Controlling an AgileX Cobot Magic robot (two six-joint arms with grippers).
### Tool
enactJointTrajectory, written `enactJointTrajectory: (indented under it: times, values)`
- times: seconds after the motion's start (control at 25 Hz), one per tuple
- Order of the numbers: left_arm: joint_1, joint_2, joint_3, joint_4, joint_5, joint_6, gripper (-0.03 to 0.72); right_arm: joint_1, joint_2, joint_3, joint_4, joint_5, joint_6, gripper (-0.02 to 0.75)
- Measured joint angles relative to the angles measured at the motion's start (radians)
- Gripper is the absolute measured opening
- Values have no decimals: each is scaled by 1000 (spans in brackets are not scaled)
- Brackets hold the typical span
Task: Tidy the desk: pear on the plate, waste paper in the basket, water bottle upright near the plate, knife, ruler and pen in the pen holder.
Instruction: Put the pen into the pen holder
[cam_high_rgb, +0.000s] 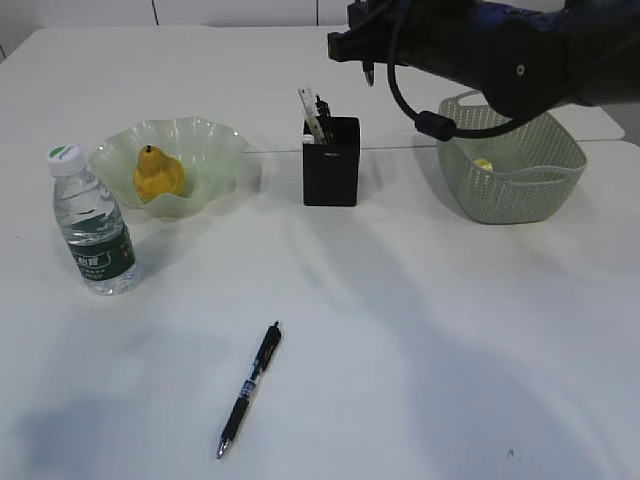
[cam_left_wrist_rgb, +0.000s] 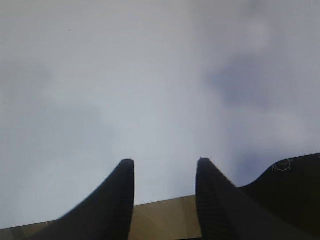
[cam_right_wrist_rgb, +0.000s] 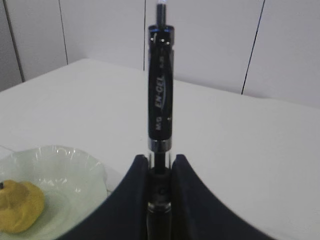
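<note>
My right gripper (cam_right_wrist_rgb: 161, 162) is shut on a black gel pen (cam_right_wrist_rgb: 161, 100) that stands upright across its fingers. In the exterior view this gripper (cam_high_rgb: 365, 50) hangs high, just right of the black pen holder (cam_high_rgb: 331, 165), where slim things (cam_high_rgb: 312, 112) stick out; I cannot tell knife from ruler. A second black pen (cam_high_rgb: 251, 388) lies on the desk near the front. The pear (cam_high_rgb: 157, 175) sits in the green plate (cam_high_rgb: 215, 140). The water bottle (cam_high_rgb: 92, 222) stands upright left of it. Yellow waste paper (cam_high_rgb: 483, 165) lies in the basket (cam_high_rgb: 520, 190). My left gripper (cam_left_wrist_rgb: 165, 161) is open over bare desk.
The right arm (cam_high_rgb: 520, 55) stretches across the back right, above the basket. In the left wrist view the desk's edge and brown floor (cam_left_wrist_rgb: 165, 215) show between the fingers. The plate (cam_right_wrist_rgb: 75, 170) and pear (cam_right_wrist_rgb: 17, 206) sit at the lower left of the right wrist view.
</note>
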Motion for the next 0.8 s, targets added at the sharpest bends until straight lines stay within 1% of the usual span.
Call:
enactJointTrajectory:
  times: [0.12,0.24,0.48,0.8]
  values:
    - [0,0,0,0,0,0,286,0,24,9,0,-113,2,107]
    - [0,0,0,0,0,0,286,0,55,9,0,-188,2,107]
    - [0,0,0,-33,0,0,286,0,122,0,2,-228,2,107]
    - [0,0,0,-42,0,0,278,-1,228,-102,2,-297,3,107]
